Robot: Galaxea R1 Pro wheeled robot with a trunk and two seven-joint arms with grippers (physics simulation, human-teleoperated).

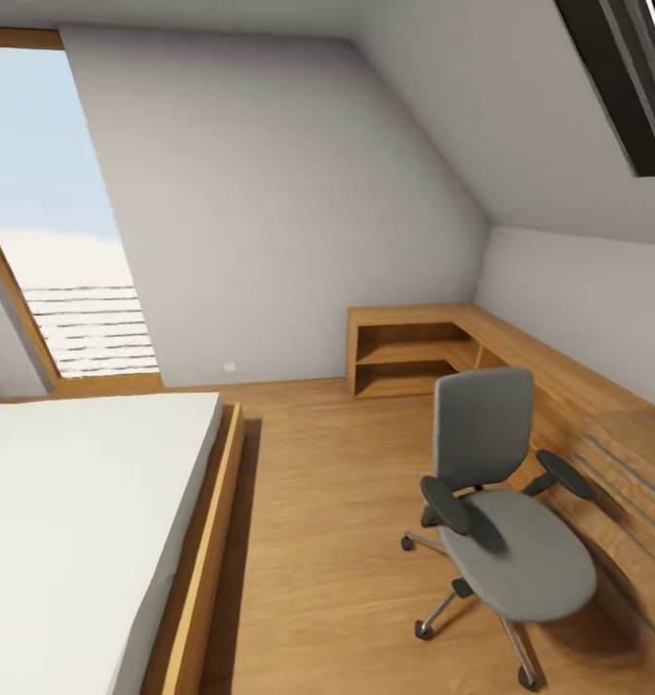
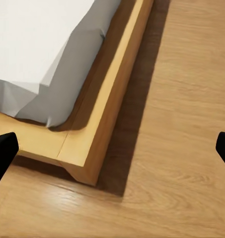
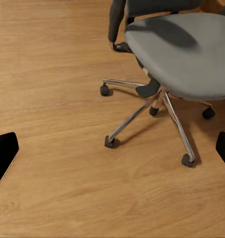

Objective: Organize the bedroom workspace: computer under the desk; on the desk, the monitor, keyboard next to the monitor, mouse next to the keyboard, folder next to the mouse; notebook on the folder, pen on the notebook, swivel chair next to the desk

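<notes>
Two black fingertips of the right gripper (image 3: 112,153) sit at opposite edges of the right wrist view, spread wide with nothing between them but bare honey-coloured wooden plank floor (image 3: 52,59). Just past them stands the grey upholstered swivel chair with black armrests and a chrome five-star wheeled base (image 3: 179,54), its seat bare: no blue folder lies on it. The left gripper (image 2: 112,148) is likewise wide and empty, its fingertips framing floor and the corner of a low light-wood bed frame carrying a white mattress (image 2: 90,148).

From the head view, the chair (image 1: 505,521) stands near a light wooden built-in unit of shelves and drawers (image 1: 520,362) running along the right-hand wall under the sloped ceiling, with the bed (image 1: 86,521) to the left and a tall window (image 1: 67,241) beyond it.

The step in hand looks like bringing the chair to the desk, or first locating the desk. To do it well, the robot would best turn its head or base to find the desk before committing, then approach the chair from the backrest side and grip the backrest or an armrest rather than the seat. A wheeled chair rolls and swivels freely, so a slow, steady push along the floor suits it, keeping the castors clear of the bed frame and the wall unit
</notes>
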